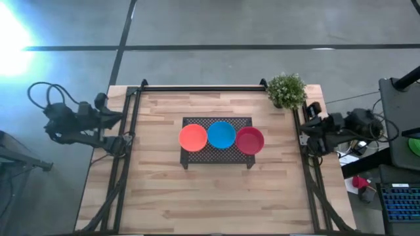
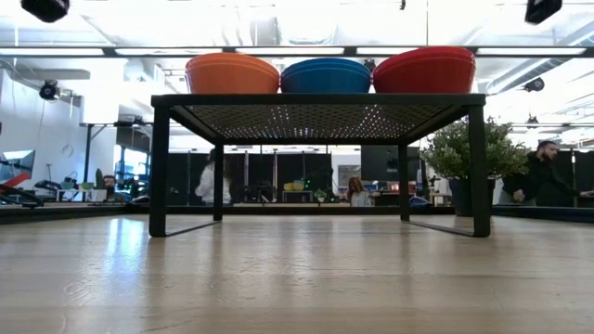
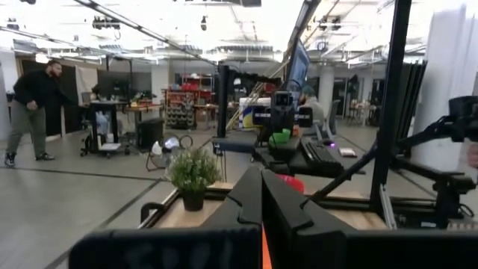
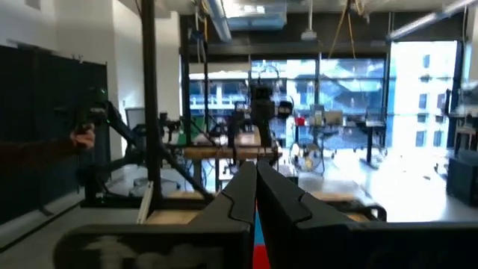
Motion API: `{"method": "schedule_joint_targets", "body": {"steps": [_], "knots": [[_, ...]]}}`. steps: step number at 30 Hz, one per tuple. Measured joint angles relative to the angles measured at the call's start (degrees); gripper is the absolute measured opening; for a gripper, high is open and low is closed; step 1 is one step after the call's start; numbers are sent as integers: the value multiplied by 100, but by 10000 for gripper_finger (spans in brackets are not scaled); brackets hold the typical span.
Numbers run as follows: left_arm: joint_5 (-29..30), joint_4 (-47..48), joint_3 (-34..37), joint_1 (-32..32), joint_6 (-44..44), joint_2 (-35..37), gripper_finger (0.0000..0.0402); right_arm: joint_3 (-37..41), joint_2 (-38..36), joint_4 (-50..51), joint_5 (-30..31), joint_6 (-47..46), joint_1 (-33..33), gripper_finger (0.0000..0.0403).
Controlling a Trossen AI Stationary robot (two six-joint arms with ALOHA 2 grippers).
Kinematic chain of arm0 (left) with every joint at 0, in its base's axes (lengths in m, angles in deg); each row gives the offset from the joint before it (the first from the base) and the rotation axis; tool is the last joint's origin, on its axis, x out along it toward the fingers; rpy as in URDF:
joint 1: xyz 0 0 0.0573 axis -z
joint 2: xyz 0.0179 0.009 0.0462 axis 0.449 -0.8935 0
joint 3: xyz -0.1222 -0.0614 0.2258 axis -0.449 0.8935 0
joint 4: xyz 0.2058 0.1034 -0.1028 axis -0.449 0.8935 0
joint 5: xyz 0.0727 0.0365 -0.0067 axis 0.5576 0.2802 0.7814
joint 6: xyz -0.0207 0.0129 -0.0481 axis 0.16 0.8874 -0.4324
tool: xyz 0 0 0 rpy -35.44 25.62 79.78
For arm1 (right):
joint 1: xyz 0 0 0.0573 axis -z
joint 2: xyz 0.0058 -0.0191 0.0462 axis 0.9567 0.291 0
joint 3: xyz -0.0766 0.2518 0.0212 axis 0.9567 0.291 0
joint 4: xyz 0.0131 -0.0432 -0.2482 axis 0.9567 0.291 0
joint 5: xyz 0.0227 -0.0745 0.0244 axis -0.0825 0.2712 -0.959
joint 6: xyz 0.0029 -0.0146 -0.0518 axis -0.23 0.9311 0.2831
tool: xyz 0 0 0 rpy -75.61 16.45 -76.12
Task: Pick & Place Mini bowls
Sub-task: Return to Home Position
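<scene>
Fingers [image 3: 243,198] of the left gripper [image 3: 261,173] are pressed together and empty at the left edge of the table [image 1: 216,203]. The right gripper [image 4: 255,170] is likewise closed and empty at the right edge. The mini bowls [image 2: 326,76] sit side by side atop the mesh rack [image 1: 216,157] mid-table: orange bowl [image 1: 193,137] left, blue bowl [image 1: 221,134] middle, red bowl [image 1: 249,140] right. How many nest in each cannot be told. A potted plant [image 1: 287,90] stands at the far right corner.

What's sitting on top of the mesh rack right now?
An orange bowl, blue bowl and red bowl sit in a row on the mesh rack. Any bowls nested beneath each are covered.
</scene>
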Motion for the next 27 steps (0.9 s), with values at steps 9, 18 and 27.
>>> {"method": "schedule_joint_targets", "body": {"steps": [9, 18, 27], "knots": [[-42, -813, 928, 1, 38, 7, 0, 860, -7, -786, 17, -88, 0, 8], [-386, -1646, 1873, 1, -275, 9, 0, 1633, -7, -1575, 1, -26, 1, 8], [-538, -2666, 2722, 1, -371, 9, 0, 2253, -9, -1949, -67, -275, 0, 8]]}}
